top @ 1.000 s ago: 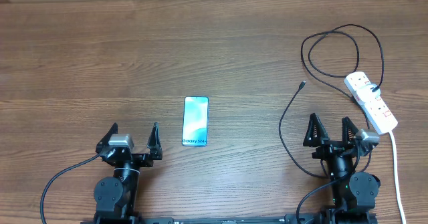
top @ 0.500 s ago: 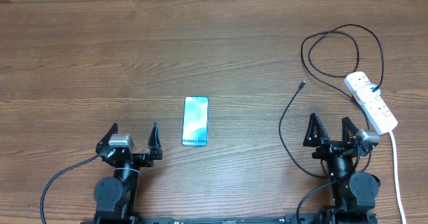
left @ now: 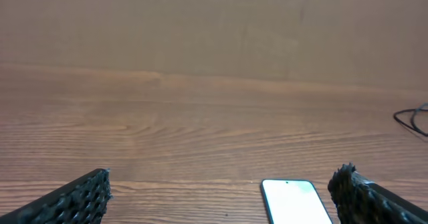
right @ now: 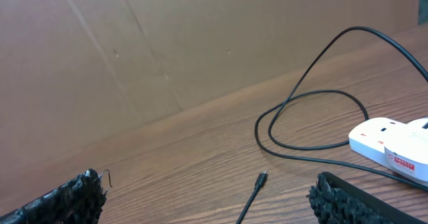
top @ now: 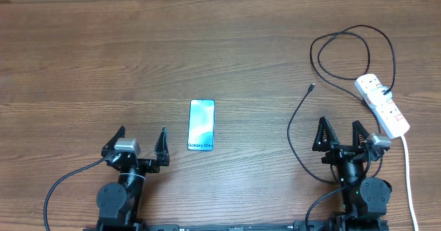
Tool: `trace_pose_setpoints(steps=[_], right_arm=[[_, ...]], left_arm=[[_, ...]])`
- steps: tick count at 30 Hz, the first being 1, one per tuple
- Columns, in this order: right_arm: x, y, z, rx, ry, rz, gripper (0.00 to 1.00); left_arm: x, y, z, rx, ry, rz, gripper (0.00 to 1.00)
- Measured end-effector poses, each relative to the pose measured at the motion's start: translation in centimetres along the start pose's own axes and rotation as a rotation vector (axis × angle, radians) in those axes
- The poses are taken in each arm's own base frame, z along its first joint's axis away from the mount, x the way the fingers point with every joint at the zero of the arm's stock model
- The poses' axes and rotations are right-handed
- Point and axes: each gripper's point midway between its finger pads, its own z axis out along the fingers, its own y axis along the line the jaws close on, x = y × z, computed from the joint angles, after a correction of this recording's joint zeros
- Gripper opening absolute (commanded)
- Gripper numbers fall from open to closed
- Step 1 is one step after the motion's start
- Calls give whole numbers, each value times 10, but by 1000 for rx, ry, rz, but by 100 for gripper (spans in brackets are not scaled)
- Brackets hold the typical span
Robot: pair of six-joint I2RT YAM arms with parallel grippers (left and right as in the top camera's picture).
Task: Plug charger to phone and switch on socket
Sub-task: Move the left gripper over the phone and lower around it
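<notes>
On the table (top: 103,52), phone (top: 201,125) between left hand (top: 142,131) and right hand (top: 339,124), both wide open and empty.

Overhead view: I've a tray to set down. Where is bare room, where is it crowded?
Bare: the table left of and beyond the phone, and the strip between phone and charger. Crowded: the right side, with charger loops, the socket and its white cord.

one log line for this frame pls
phase: pre-grasp | left tool: open, empty, beside phone | right tool: open, empty | charger: tip free, apart from phone | socket: untouched
</notes>
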Motion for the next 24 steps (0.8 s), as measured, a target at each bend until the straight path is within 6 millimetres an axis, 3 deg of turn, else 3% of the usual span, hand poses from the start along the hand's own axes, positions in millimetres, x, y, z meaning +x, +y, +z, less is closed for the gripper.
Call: trace_pose_setpoints(steps=[9,16,24], right_arm=[[0,0,0,0,0,0,100],[0,0,0,0,0,0,100],[0,0,0,-1,1,0,100]], left_arm=[[-7,-7,-11,21,80,-7,100],[-45,-11,-20,19,52,-5,100],[-85,-15,-7,8,123,-8,100]])
